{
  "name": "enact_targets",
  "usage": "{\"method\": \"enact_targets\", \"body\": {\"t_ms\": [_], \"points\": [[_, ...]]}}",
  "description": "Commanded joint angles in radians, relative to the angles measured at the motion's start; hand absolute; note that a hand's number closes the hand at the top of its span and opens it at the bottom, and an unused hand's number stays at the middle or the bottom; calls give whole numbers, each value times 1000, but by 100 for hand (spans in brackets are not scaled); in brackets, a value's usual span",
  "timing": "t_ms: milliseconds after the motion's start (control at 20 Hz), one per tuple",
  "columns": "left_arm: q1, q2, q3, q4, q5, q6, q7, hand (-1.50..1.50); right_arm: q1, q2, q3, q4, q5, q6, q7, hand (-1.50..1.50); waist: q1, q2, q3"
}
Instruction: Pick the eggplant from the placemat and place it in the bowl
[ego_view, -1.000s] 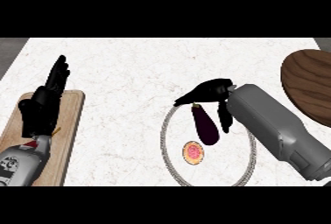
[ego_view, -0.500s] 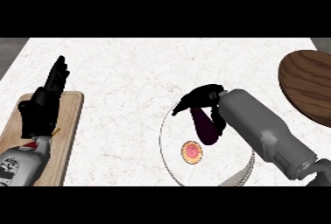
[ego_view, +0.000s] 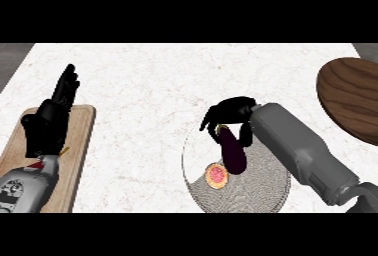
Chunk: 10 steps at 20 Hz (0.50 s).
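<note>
One eggplant (ego_view: 233, 154), one placemat (ego_view: 255, 196) — one bowl (ego_view: 354, 97)

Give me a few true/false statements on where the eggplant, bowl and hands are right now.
1. The eggplant is in the bowl. False: it lies on the round placemat.
2. The right hand curls over the eggplant's upper end. True.
3. The left hand holds the eggplant. False: it rests open, fingers up, over the wooden board at the left.
4. The bowl sits at the view's right edge, apart from the placemat. True.
5. A small round slice lies on the placemat beside the eggplant. True.
</note>
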Motion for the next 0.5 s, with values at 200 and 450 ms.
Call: {"method": "enact_targets", "body": {"t_ms": [200, 450], "points": [[50, -7, 7, -42, -26, -8, 7, 0, -10, -12, -31, -33, -14, 129, -133, 150, -8, 8, 3], [27, 0, 18, -38, -23, 0, 42, 0, -12, 39, -304, 161, -168, -114, 438, 150, -44, -3, 2]]}}
